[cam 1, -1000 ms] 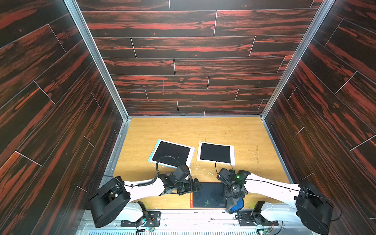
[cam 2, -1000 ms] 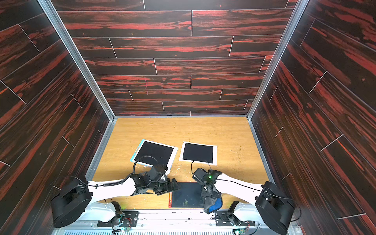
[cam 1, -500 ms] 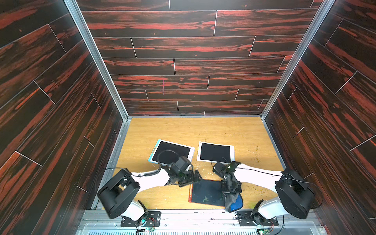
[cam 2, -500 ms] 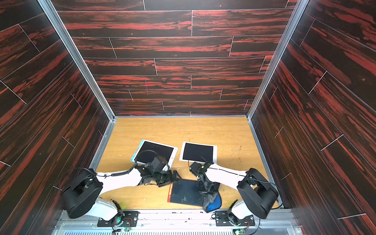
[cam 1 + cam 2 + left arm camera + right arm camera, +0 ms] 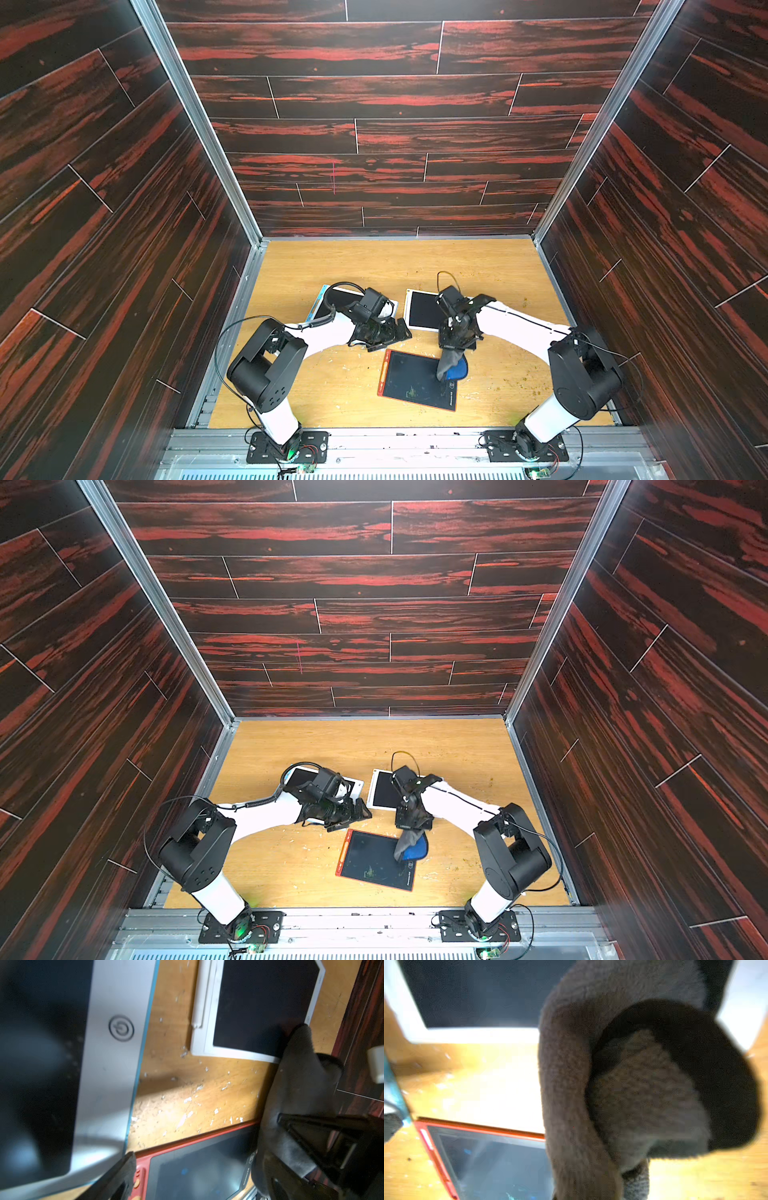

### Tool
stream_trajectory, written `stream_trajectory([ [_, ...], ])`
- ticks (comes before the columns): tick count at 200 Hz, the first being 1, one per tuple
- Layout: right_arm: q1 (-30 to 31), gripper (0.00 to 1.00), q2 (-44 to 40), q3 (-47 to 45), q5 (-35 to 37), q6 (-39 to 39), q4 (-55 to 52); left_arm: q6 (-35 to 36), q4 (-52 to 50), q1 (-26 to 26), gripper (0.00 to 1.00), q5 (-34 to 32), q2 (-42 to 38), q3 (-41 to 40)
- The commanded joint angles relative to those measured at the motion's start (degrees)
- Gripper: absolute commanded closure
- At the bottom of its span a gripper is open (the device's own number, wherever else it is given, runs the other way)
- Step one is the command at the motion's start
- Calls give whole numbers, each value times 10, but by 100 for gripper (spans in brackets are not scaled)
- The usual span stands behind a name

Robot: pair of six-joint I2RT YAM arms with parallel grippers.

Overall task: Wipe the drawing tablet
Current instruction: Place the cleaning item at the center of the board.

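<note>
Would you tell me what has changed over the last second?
The right gripper, shut on the cloth, dragged it along the red tablet toward the rear wall, twisting the tablet slightly; the left gripper, open throughout, also moved rearward. Both other tablets stayed put.

The drawing tablet (image 5: 413,380) lay on the table (image 5: 332,395) nearest my bases. The cloth (image 5: 451,365) hung from my right gripper (image 5: 456,347) onto its far right corner. Behind it lay the left-hand tablet (image 5: 345,297) and, beside that, the right-hand tablet (image 5: 422,311). My left gripper (image 5: 390,334) hung just behind the drawing tablet's far left corner.
</note>
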Motion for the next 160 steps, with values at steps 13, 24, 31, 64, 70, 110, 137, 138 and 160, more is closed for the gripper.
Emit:
stream_trajectory([
  [13, -21, 100, -50, 59, 58, -32, -85, 47, -77, 10, 4, 4, -36, 42],
  [24, -40, 100, -69, 78, 77, -36, -105, 59, -95, 10, 3, -3, -59, 56],
  [31, -59, 100, -79, 85, 85, -40, -111, 68, -105, 12, 3, -12, -77, 62],
  [64, -214, 100, -98, 96, 102, -43, -80, 114, -132, 38, 0, -96, -164, 69],
  [70, -246, 100, -97, 95, 100, -40, -67, 116, -128, 46, 0, -113, -180, 62],
  [110, -351, 29, -68, 75, 157, -15, 35, 144, -79, 104, 0, -272, -302, -20],
  [137, -352, 1, -23, 99, 236, -6, 40, 163, -15, 144, 0, -384, -380, -92],
  [138, -352, 1, -22, 98, 239, -6, 42, 162, -13, 145, 0, -390, -383, -94],
  [160, -359, 1, -21, 65, 282, -2, 135, 146, 40, 156, 0, -584, -422, -158],
])
